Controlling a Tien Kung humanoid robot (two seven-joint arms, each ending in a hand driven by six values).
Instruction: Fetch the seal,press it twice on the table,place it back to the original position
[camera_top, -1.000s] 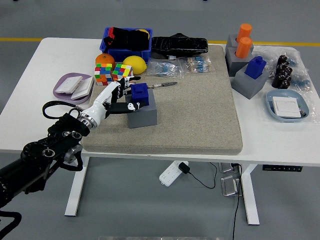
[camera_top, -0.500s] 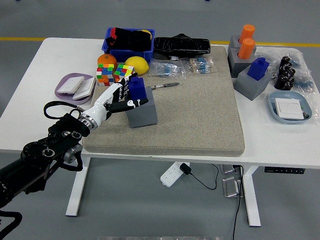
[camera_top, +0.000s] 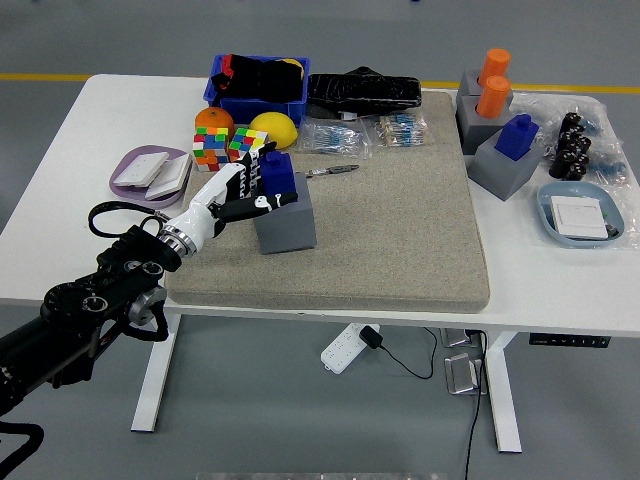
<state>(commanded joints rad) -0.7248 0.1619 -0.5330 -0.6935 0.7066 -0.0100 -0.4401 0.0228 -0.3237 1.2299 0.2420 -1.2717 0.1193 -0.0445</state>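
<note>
The left hand (camera_top: 243, 193) has its fingers open beside the blue seal (camera_top: 277, 176), just above the grey holder (camera_top: 287, 224); it should lift straight up until clear, then move to bare mat (camera_top: 400, 220)

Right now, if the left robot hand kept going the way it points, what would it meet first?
The left robot hand is already at the blue seal sitting in the gray block, so it would press into those first. Whether the fingers already touch is unclear.
</note>
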